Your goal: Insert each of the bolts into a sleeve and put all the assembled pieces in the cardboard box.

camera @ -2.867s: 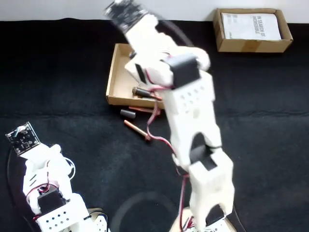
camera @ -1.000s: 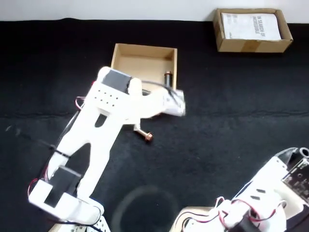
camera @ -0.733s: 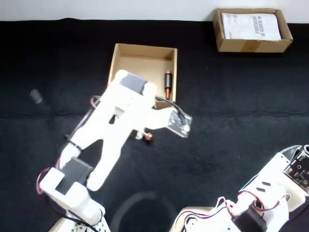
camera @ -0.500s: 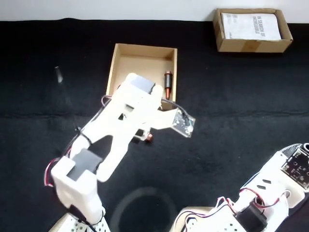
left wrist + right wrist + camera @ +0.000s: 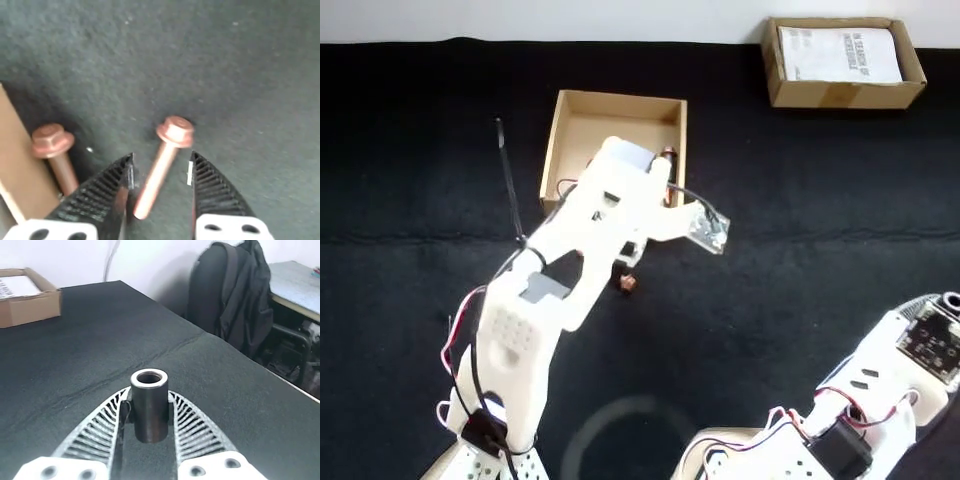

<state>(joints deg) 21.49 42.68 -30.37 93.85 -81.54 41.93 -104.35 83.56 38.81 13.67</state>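
In the left wrist view a copper bolt lies on the black mat between the fingers of my left gripper, which stands open astride its shank. A second copper bolt lies close by, beside the wall of the cardboard box. From above, the left arm stretches to the front edge of the cardboard box, and one bolt head peeks out beneath its wrist. An assembled piece lies in the box, partly hidden. My right gripper is shut on a dark sleeve, held upright.
The right arm sits at the lower right corner of the table. A second cardboard box with printed paper stands at the back right. A dark backpack leans on a chair beyond the table edge.
The left arm has stretched farther toward the box front and its wrist has come down over the bolts. The right arm has left the box and pulled back to the lower right.
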